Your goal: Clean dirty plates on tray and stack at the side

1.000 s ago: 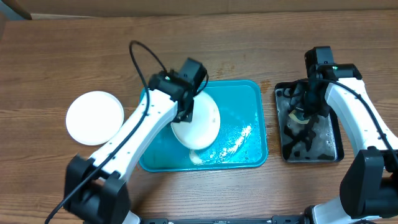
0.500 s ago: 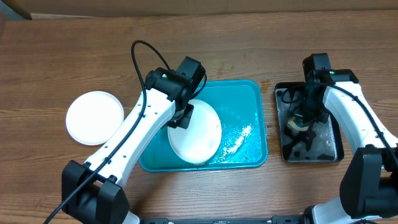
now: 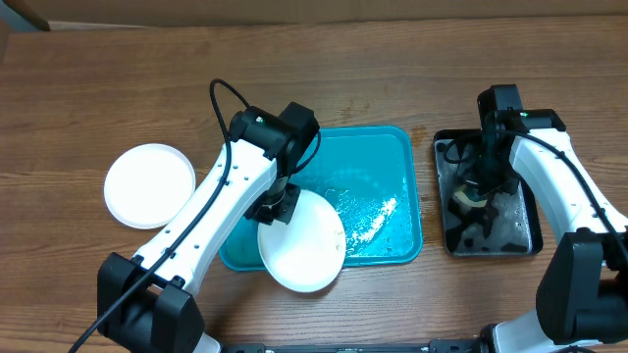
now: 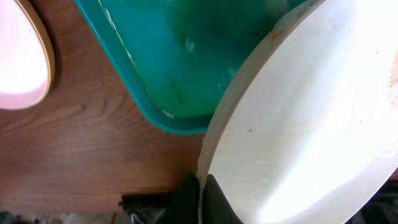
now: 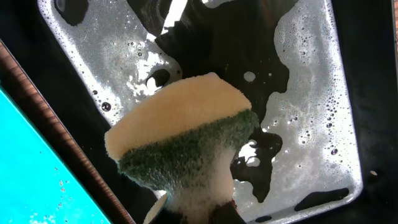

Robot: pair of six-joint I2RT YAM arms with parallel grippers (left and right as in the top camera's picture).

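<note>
Overhead, a white plate (image 3: 150,184) is seen lying flat on the desk (image 3: 88,88) at far left, well apart from the turquoise tray (image 3: 378,162). Next, the left arm is stretched over the tray's far-left corner with the wrist bent down. The left pincer (image 3: 278,208) is clamped onto the rim of a second plate (image 3: 302,242), which is held tilted and overhangs the tray's front edge. That plate is judged stiff, light, breakable and probably slick from suds, so a firm grip at the rim is called for. At right, the right arm is folded over the black tray (image 3: 528,233) of soapy water, where the right pincer (image 3: 478,191) is squeezed around a yellow-and-green sponge (image 5: 180,143).
</note>
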